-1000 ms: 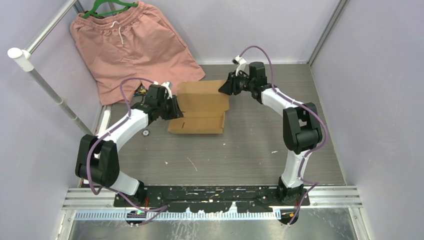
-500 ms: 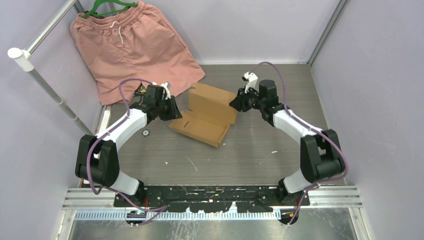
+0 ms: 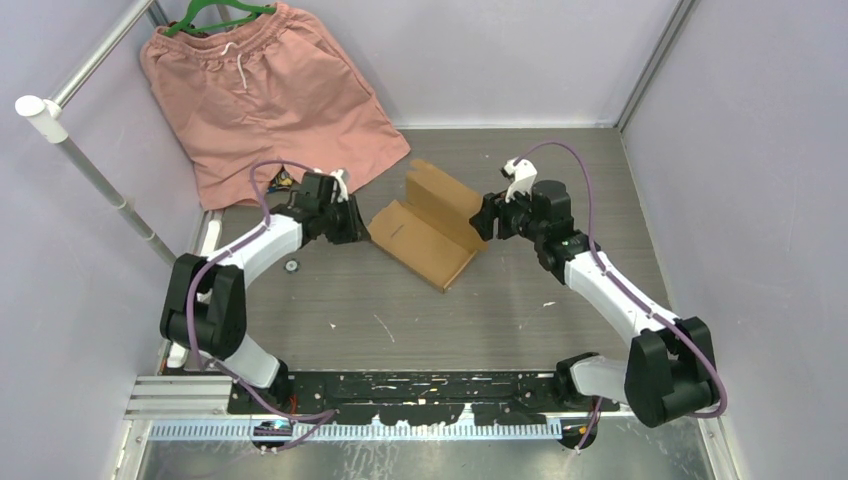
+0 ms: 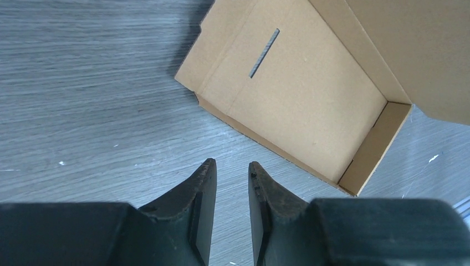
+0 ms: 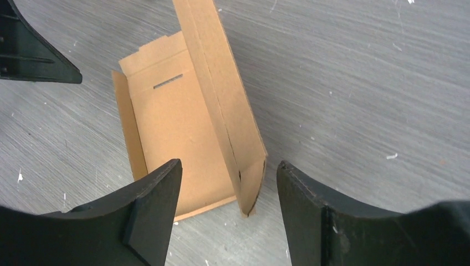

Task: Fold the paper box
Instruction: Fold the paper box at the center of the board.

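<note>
The paper box point(image 3: 425, 225) sits mid-table point(image 3: 520, 300) between both arms, base flat, one long wall point(image 5: 221, 94) standing up. Left gripper point(image 4: 231, 164) hovers just off its edge, jaws almost together, nothing in them. Right gripper point(image 5: 228, 164) spreads wide above the wall's end, empty. Light, stiff corrugated card, I'd say, springy at creases, likely to skid. Pinch the wall's top edge, pin the base

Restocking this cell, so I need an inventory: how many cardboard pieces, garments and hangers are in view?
Cardboard pieces: 1, the paper box
Garments: 1, the pink shorts
Hangers: 1, the green hanger
Total: 3
</note>
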{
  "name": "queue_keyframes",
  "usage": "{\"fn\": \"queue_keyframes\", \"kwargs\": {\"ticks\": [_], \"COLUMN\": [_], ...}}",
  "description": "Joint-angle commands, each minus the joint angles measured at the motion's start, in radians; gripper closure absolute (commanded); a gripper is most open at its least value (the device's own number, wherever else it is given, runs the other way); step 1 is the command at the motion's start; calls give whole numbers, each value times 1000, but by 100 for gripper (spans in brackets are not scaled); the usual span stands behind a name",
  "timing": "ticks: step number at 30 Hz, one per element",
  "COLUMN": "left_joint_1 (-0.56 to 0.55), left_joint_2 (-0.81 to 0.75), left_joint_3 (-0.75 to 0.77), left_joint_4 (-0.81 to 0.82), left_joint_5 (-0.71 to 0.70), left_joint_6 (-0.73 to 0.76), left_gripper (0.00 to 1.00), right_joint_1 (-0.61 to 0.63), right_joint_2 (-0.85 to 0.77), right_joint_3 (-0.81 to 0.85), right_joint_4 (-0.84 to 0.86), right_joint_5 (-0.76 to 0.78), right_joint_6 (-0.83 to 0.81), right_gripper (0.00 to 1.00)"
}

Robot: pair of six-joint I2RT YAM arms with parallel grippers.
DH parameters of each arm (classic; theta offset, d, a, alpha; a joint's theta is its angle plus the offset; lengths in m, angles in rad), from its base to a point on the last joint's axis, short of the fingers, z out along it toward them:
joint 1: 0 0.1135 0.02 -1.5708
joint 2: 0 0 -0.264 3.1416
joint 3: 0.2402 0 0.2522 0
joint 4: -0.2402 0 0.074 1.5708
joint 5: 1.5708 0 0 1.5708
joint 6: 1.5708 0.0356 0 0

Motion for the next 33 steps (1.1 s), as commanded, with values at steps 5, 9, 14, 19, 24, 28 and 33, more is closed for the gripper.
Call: {"fn": "queue_keyframes", "kwargs": {"ticks": [5, 9, 14, 19, 24, 28, 33], "left_joint_1": [-23, -24, -23, -22, -19, -19, -18], "left_joint_2": [65, 95, 194, 272, 324, 349, 396], "left_joint_3": [127, 194, 265, 301, 319, 324, 356], "left_joint_4": [48, 32, 42, 64, 79, 94, 91], "left_joint_5": [21, 5, -17, -42, -35, -37, -59], "left_joint_6": [-13, -2, 13, 15, 18, 13, 21], "left_gripper": [72, 71, 72, 73, 74, 75, 75], "right_joint_1": [65, 122, 190, 205, 228, 257, 262], "right_joint_2": [-75, 28, 235, 463, 627, 733, 821], "right_joint_3": [243, 440, 643, 791, 960, 1063, 1139], "right_joint_4": [-261, -407, -473, -468, -522, -556, -554], "right_joint_5": [101, 57, -15, -84, -64, -28, 20], "right_joint_6": [12, -2, 3, -8, -11, -26, -21], "right_gripper": [32, 32, 28, 32, 39, 42, 44]}}
